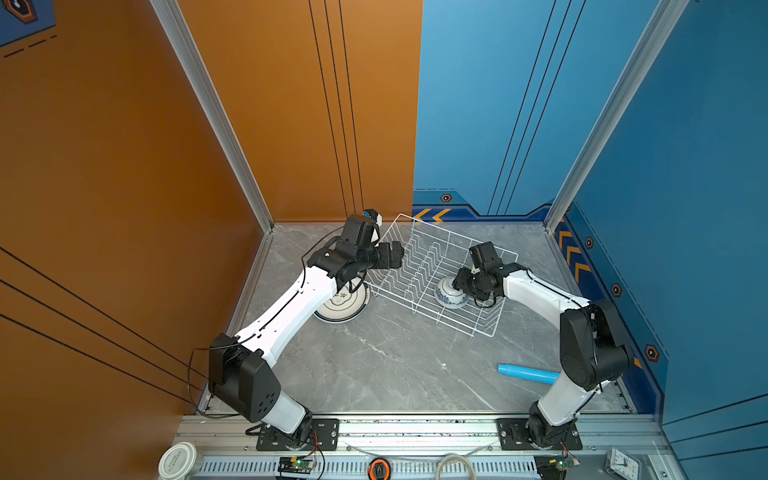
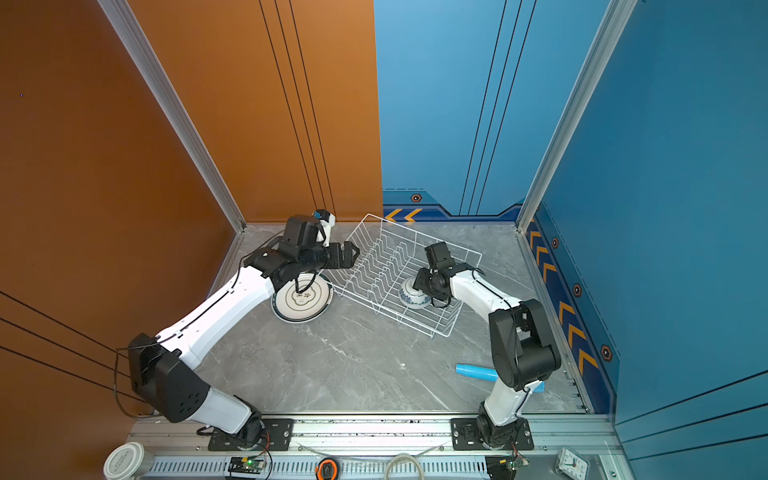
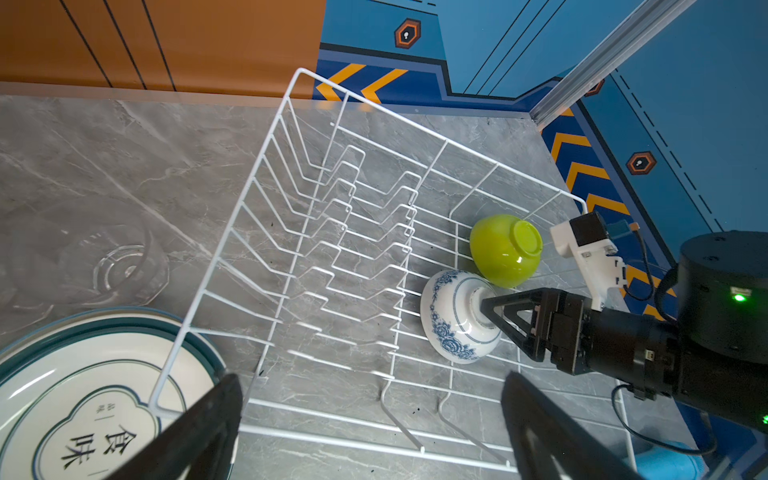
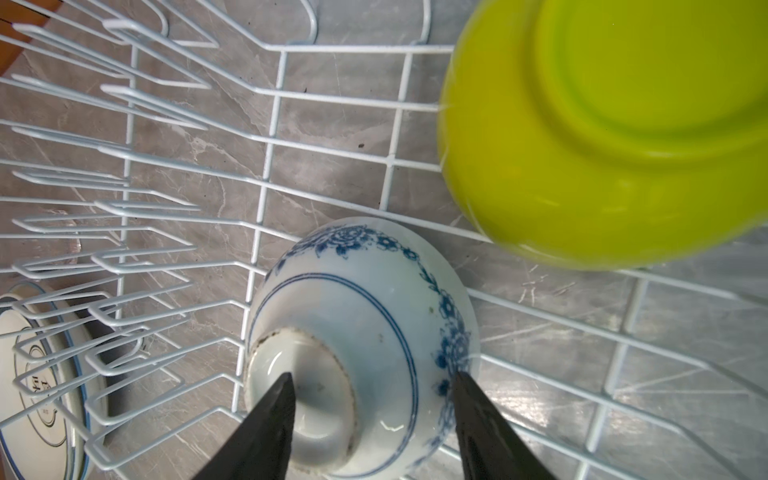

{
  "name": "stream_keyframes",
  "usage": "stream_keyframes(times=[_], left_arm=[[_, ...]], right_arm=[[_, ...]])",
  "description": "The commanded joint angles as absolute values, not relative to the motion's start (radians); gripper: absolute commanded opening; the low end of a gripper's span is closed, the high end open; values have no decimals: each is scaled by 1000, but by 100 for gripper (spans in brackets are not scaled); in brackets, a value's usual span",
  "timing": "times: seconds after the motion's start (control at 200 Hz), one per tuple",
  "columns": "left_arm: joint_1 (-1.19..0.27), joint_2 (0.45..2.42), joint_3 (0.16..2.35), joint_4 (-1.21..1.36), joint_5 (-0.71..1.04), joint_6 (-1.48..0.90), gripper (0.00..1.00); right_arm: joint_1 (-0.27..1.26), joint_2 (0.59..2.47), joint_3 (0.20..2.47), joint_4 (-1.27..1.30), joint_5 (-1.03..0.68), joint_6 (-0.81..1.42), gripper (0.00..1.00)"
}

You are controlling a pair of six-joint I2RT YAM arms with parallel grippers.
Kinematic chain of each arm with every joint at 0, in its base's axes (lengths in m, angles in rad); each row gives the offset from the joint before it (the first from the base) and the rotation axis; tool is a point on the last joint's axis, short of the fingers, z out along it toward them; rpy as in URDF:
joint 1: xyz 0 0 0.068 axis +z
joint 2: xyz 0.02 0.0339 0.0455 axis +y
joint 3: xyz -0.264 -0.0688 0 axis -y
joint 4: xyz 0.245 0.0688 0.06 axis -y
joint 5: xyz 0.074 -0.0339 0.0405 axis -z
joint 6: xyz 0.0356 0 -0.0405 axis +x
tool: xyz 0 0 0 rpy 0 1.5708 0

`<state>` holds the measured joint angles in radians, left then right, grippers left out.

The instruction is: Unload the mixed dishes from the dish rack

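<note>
My right gripper (image 4: 372, 376) straddles the blue-flowered porcelain bowl (image 4: 374, 291), which lies tipped in the white wire dish rack (image 1: 415, 257). One finger is in its foot ring and one against its glazed wall; I can't tell if it's pinched. The glossy lime-green bowl (image 4: 582, 145) lies just beside it, base up. My left gripper (image 3: 372, 378) gapes wide.

The dish rack (image 3: 446, 142) is thin wire under a smooth white coating with a slight sheen. Inside it, the small patterned bowl (image 4: 365, 316) is glazed ceramic, glossy white and blue, with its foot ring bare, dull and gritty-looking. The lime-green bowl (image 4: 582, 166) shines, smooth all over. Nearer the surface's left edge are a glossy dark-rimmed plate (image 3: 50, 374) and a clear glass cup (image 3: 112, 266). The surface (image 1: 374, 365) looks like polished grey marble and is faintly reflective. The fingers (image 4: 266, 428) of the right gripper (image 4: 372, 374) are matt black.
</note>
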<state>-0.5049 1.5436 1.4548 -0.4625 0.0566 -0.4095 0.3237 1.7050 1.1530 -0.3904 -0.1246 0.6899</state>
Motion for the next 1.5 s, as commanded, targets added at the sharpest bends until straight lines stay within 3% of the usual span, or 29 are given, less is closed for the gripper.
stream_keyframes(times=[0.0, 0.32, 0.826, 1.496], left_arm=[[-528, 1574, 1493, -453, 70, -406, 98], [-540, 1563, 1481, -453, 42, -396, 98], [-514, 1514, 1415, -453, 45, -396, 98], [-509, 1503, 1385, -453, 38, -396, 98]], right_arm=[[320, 1702, 1104, -423, -128, 699, 70], [309, 1677, 1120, -425, -172, 706, 100], [267, 1738, 1138, -324, -407, 790, 100], [278, 1843, 1233, -434, -348, 719, 100]])
